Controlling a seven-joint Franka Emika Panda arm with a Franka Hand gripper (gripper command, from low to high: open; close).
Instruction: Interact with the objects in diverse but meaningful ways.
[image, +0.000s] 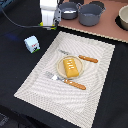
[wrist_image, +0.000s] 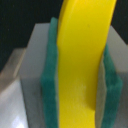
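Observation:
The wrist view shows a yellow banana filling the gap between two green finger pads, so my gripper is shut on it. In the exterior view the gripper hangs at the back, by the dark cloth's far edge; the banana itself is not visible there. To its right on the brown board stands the grey blue-handled saucepan. A pale blue carton sits on the dark cloth at the exterior view's left. A yellow-orange slab lies on a small plate in the middle of the placemat.
A large grey two-handled pot stands right of the saucepan. A bowl sits at the far right edge. An orange-handled fork and knife flank the plate. A black cable runs across the back left.

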